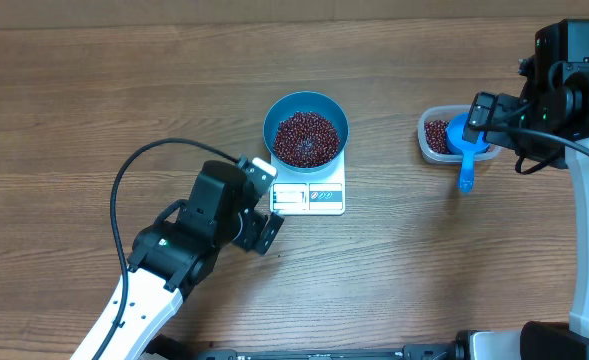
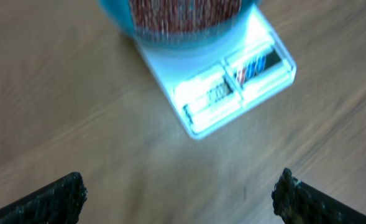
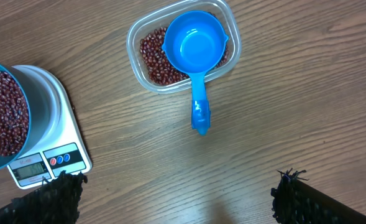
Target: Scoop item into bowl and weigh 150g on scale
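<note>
Left gripper [image 2: 181, 182] and right gripper [image 3: 183, 180] gape wide, empty. Beans [image 1: 305, 138] sit in the bowl [image 1: 306, 100] on the scale [image 1: 324, 198] (scoop [image 3: 195, 45] rests in tub [image 3: 133, 43]).

The table [image 1: 64, 100] is matt brown wood grain with fine streaks. The bowl [image 1: 306, 100] and the scoop [image 3: 195, 43] look like smooth blue plastic with a soft gloss. The scale [image 1: 336, 185] is smooth white plastic, the tub [image 3: 132, 46] clear plastic. The beans [image 1: 306, 137] are smooth-skinned and faintly shiny. The fingers [image 3: 52, 199] of the right gripper [image 3: 179, 180] look black, matt and rough-edged
</note>
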Motion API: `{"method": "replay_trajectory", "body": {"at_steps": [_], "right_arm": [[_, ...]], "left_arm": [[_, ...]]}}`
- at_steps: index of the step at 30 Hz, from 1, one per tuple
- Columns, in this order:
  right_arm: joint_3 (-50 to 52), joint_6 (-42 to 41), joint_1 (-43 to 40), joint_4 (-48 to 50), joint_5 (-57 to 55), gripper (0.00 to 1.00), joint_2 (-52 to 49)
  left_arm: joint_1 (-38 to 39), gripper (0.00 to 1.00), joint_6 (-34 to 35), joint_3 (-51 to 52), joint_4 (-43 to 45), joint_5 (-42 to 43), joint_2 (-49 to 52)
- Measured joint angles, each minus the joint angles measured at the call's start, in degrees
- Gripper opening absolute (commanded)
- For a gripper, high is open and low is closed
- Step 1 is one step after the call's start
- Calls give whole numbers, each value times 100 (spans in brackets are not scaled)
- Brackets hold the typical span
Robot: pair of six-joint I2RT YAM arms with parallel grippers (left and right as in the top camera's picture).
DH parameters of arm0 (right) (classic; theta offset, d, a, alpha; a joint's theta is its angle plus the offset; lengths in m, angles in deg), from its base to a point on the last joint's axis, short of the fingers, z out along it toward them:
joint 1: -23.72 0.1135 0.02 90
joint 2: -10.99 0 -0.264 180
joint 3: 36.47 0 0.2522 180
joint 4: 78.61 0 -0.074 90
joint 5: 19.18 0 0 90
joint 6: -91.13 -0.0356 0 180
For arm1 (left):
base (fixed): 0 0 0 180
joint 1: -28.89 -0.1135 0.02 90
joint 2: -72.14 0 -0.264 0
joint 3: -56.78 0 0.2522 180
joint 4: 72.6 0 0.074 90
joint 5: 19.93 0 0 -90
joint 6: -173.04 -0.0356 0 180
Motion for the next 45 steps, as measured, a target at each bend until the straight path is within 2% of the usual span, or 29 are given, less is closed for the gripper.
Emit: {"method": "replay_trajectory", "body": {"at_steps": [9,12,24,31,45], "right_arm": [[0,2,0,0,26,100,0],[0,2,0,0,35,100,0],[0,2,2,-2,37,100,0],[0,2,0,-2,35,100,0],[0,2,0,-2,35,100,0]], "left_arm": [[0,99,0,-442,-2031,-227,-26],[0,100,2,-625,-2369,-267,-33],[0,100,109,-774,-2428,-354,-310],[-35,100,155,-774,-2448,-522,-1283],[-1451,100,162,-634,-1906,-221,-2870]]}}
